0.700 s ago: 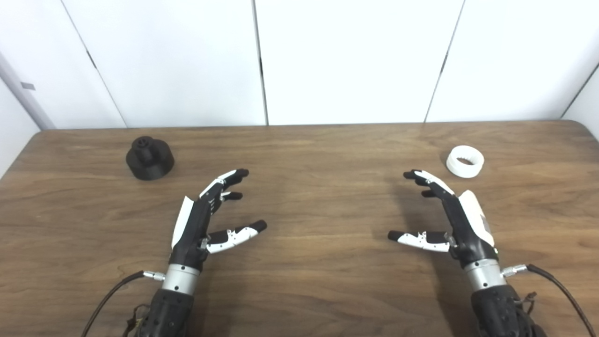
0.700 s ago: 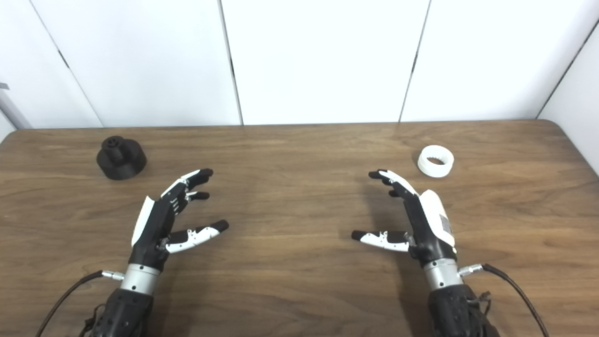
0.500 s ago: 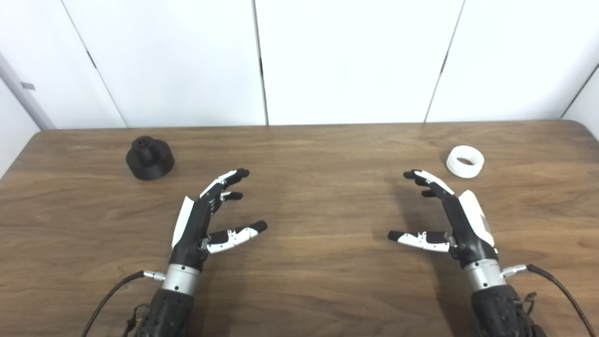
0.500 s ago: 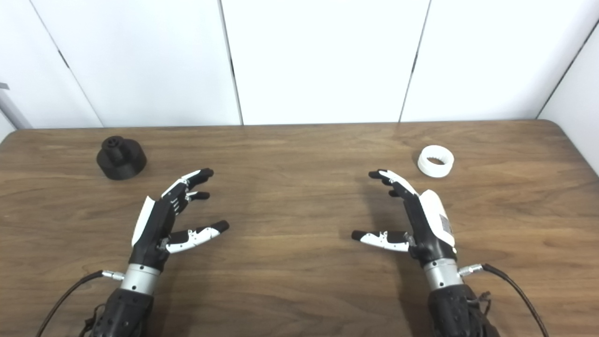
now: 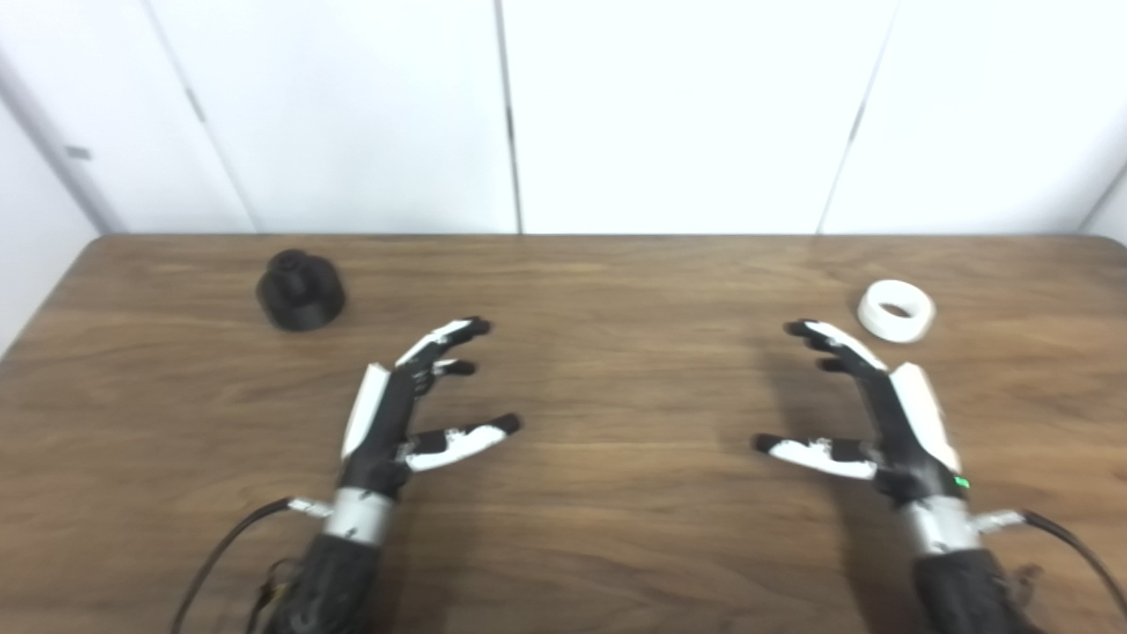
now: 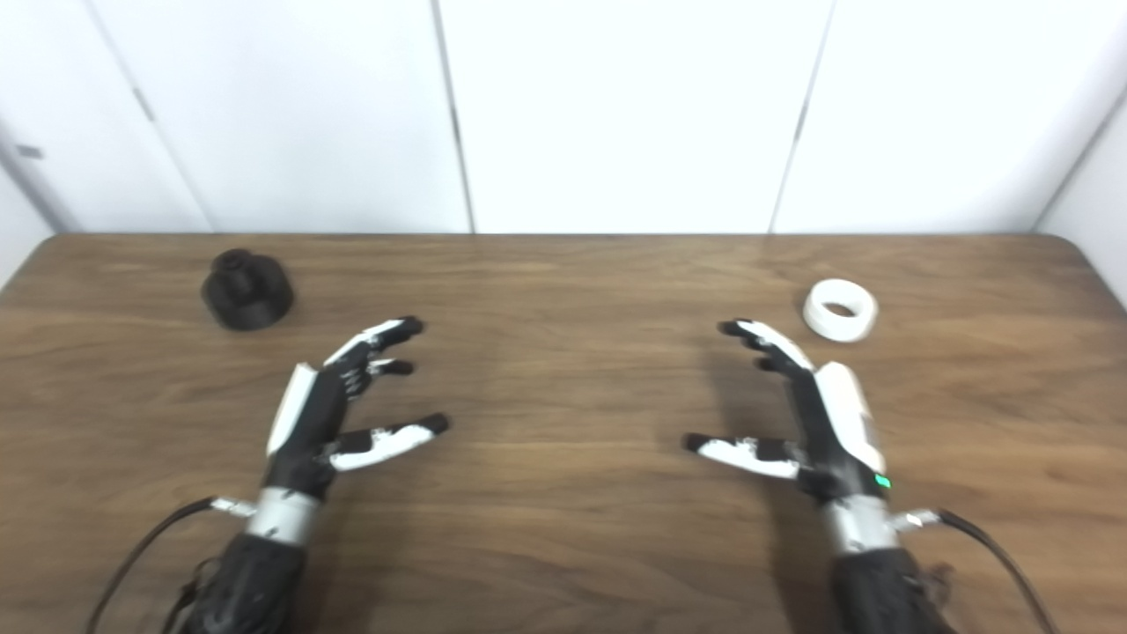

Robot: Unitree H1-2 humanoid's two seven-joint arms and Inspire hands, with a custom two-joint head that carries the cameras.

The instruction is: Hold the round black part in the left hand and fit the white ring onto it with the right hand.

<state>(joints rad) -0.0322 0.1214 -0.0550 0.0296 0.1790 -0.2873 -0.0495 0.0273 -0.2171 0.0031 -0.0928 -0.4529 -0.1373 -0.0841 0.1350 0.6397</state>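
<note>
Right now I am hovering both the left hand (image 5: 396, 414) and right hand (image 5: 889, 414) empty, fingers spread, ready for reaching, since the round black part (image 5: 300, 289) and white ring (image 5: 896, 311) are sitting well apart on the table (image 5: 616, 528).

Pretty bright, even light, white wall (image 5: 669, 114) at the top nearly blown out. Whole frame is soft and smeary, soft shadows under each hand on the surface (image 5: 616, 528).
</note>
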